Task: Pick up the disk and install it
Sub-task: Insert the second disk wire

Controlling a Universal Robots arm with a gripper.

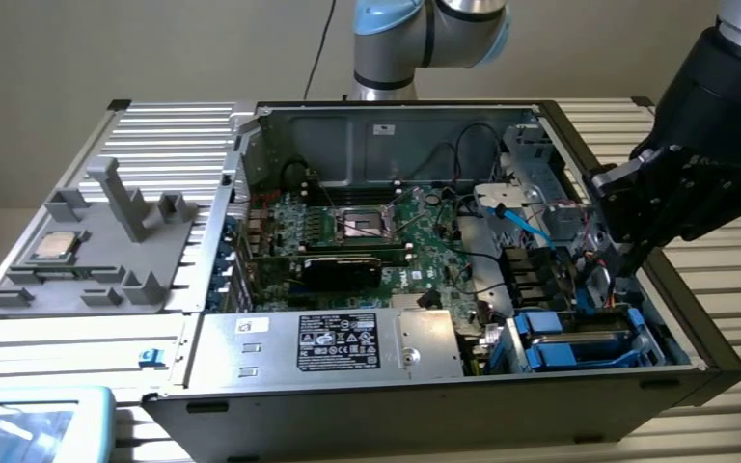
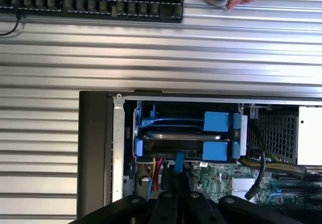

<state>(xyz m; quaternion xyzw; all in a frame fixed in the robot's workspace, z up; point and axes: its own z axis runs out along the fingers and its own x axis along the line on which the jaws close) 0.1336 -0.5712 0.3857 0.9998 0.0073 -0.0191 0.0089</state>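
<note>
Gripper (image 2: 177, 179): fingers clenched together, thin tips above the computer case; nothing grasped.
Disk (image 2: 173, 133): directly ahead of the fingertips, seated in the bay of the computer case (image 1: 384, 410), blue carrier around it (blue latches on one side).
Cables (image 2: 153, 176): red, orange and blue, just beside the fingertips.
Motherboard (image 1: 370, 236): further inside the case, beyond the bay.
Power supply box (image 1: 332, 342): silver, black label, well apart from the gripper.
CPU chip (image 1: 57, 248): farthest, on a grey fixture outside the case.
</note>
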